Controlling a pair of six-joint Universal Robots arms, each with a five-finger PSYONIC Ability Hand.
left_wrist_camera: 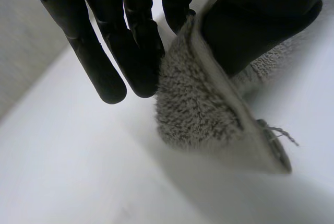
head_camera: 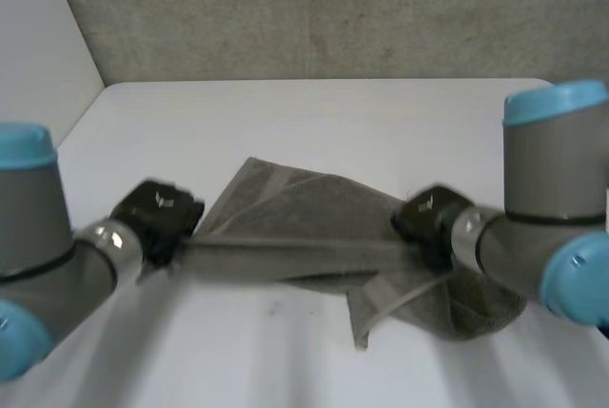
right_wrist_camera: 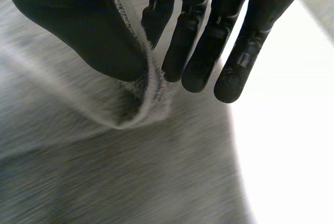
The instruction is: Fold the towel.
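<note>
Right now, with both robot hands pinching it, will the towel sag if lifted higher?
Likely floppy: the towel droops below the edge stretched between the left robot hand and right robot hand. Probably not slippery: its pile looks fuzzy.

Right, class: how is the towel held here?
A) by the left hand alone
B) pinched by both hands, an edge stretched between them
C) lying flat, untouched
B: the left hand and the right hand each pinch the towel between thumb and fingers, its edge taut between them.
</note>
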